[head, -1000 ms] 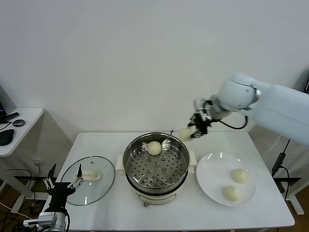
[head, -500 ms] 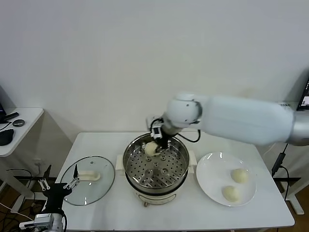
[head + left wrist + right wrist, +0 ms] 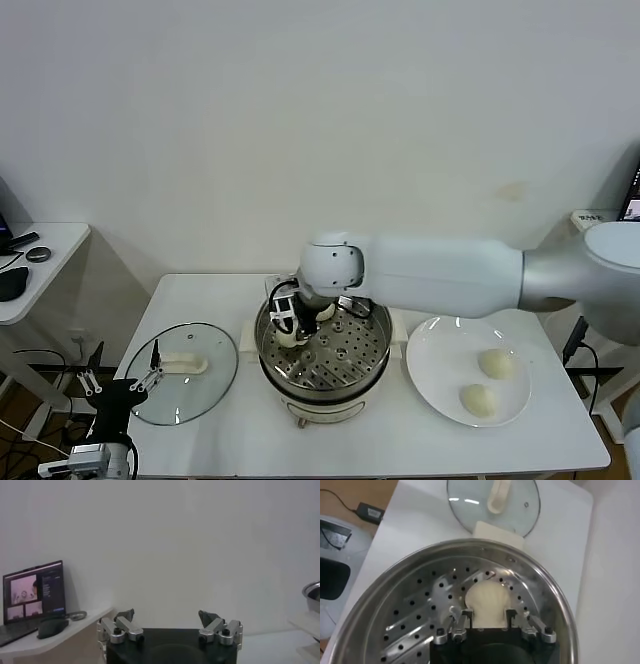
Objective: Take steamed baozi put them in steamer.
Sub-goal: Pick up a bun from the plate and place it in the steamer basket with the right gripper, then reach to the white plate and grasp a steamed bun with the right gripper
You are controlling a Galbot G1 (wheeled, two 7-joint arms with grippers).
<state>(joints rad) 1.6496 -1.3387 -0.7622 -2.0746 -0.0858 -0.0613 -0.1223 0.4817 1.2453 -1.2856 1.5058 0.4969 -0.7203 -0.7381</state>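
Observation:
My right gripper (image 3: 296, 325) is shut on a creamy white baozi (image 3: 289, 337) and holds it low inside the steamer (image 3: 372, 350), over the left part of the perforated tray. In the right wrist view the baozi (image 3: 487, 600) sits between the fingers (image 3: 466, 616), on or just above the tray (image 3: 415, 615); I cannot tell which. A second baozi (image 3: 324, 309) lies at the back of the steamer, partly hidden by the gripper. Two more baozi (image 3: 495, 363) (image 3: 479, 400) lie on the white plate (image 3: 440, 375). My left gripper (image 3: 120, 387) is open and empty at the lower left.
The round glass lid (image 3: 185, 375) with its white handle lies flat on the table left of the steamer; it also shows in the right wrist view (image 3: 492, 505). A side table with a mouse (image 3: 12, 283) stands at the far left. The left wrist view shows wall, a laptop and mouse on the side table, and the steamer's rim.
My right arm has swung left from between plate and steamer, carrying the baozi across the pot and down into its left part. The left gripper has barely moved.

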